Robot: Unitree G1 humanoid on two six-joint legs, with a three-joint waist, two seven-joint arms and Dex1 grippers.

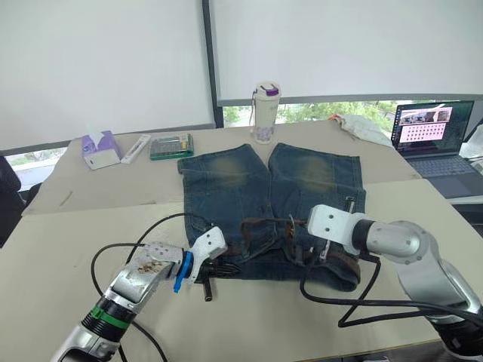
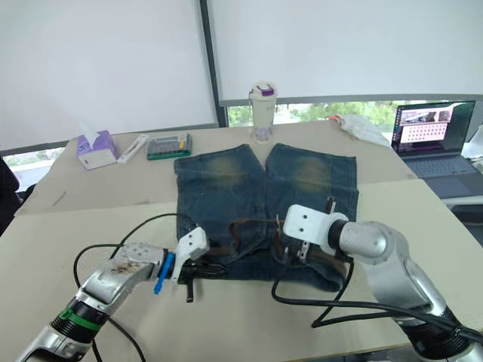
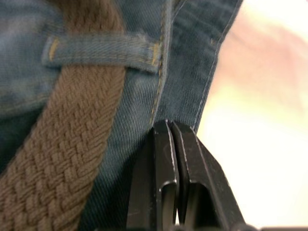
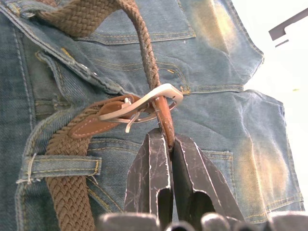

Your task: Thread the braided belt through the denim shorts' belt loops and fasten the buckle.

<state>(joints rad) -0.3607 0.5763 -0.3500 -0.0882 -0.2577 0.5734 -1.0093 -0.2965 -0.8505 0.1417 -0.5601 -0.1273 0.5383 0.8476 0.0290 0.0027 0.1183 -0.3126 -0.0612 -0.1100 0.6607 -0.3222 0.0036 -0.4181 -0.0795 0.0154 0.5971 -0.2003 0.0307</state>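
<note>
Pale beige tabletop point(image 1: 68, 249) stretched toward a window with drawn white blinds. At its far left sat a purple tissue box point(image 1: 100, 148), then a white remote-like bar point(image 1: 136, 148) and a green tray of small parts point(image 1: 171, 145). A white tumbler with a purple lid point(image 1: 266, 111) stood just beyond the legs of the denim shorts point(image 1: 234, 181), which lay flat mid-tabletop with the waistband nearest the robot.

At the shorts' left waistband corner the left claw point(image 3: 175, 144) had its two black fingers pressed together, the tips at the denim edge (whether any cloth was pinched between them I could not tell). Just beside them the braided belt point(image 3: 72, 144) ran under one of the belt loops point(image 3: 101, 50), flat against the waistband.

Along the waistband the belt lay threaded, with a loose stretch arching up over the middle of the shorts. Right of centre, the silvery buckle point(image 4: 149, 103) sat on the denim by its brown leather trim, and the belt's reddish-brown leather tip point(image 4: 164, 120) passed through the frame. The right claw point(image 4: 171, 142) was clamped on that tip just below the buckle. Another loop point(image 4: 62, 166) held the belt nearby.

At the far right an open laptop point(image 1: 434, 136) stood with its screen lit, and crumpled white cloth point(image 1: 362, 127) lay to its left.
</note>
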